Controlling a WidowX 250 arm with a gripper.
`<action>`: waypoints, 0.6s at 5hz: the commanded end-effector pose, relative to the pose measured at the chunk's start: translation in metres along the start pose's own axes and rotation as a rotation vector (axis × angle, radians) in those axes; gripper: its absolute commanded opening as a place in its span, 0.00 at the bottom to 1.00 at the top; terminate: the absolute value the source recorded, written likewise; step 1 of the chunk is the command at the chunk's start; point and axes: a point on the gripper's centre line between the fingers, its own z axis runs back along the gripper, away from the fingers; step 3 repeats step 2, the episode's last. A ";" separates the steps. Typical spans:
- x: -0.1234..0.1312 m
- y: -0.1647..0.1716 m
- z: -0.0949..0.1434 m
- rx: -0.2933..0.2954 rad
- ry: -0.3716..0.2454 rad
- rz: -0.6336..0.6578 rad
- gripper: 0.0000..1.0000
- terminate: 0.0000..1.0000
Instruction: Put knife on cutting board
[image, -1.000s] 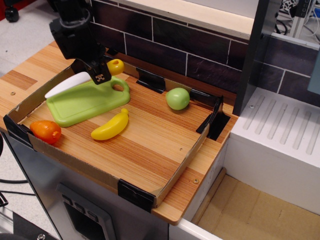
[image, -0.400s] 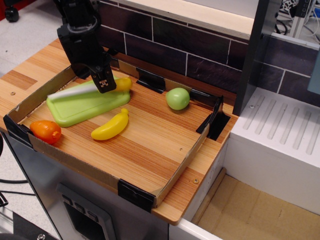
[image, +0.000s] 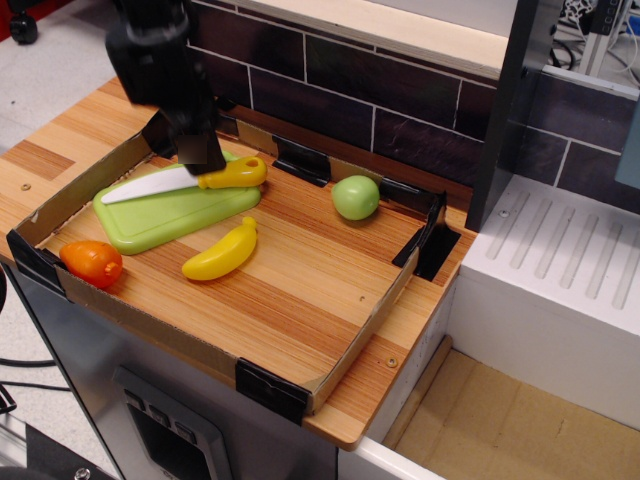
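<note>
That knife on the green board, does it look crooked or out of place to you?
Slightly. The knife lies along the cutting board's far edge, its yellow handle poking past the board's right end over the wood. The gripper hangs right above it. Nothing looks spilled or broken.

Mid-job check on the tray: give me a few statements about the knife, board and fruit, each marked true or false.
1. The knife lies across the cutting board. True.
2. The knife's yellow handle points toward the green apple. True.
3. The banana rests on the cutting board. False: it lies on the wooden tray floor, just off the board's near edge.
4. The orange fruit sits beside the green apple. False: it sits in the tray's near left corner, far from the apple.
5. The tool is directly above the knife. True; whether it is open or shut cannot be told.
</note>
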 end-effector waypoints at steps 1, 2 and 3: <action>-0.012 -0.007 0.081 -0.115 -0.014 -0.397 1.00 0.00; -0.025 -0.001 0.095 -0.074 -0.043 -0.656 1.00 1.00; -0.025 -0.001 0.095 -0.074 -0.043 -0.656 1.00 1.00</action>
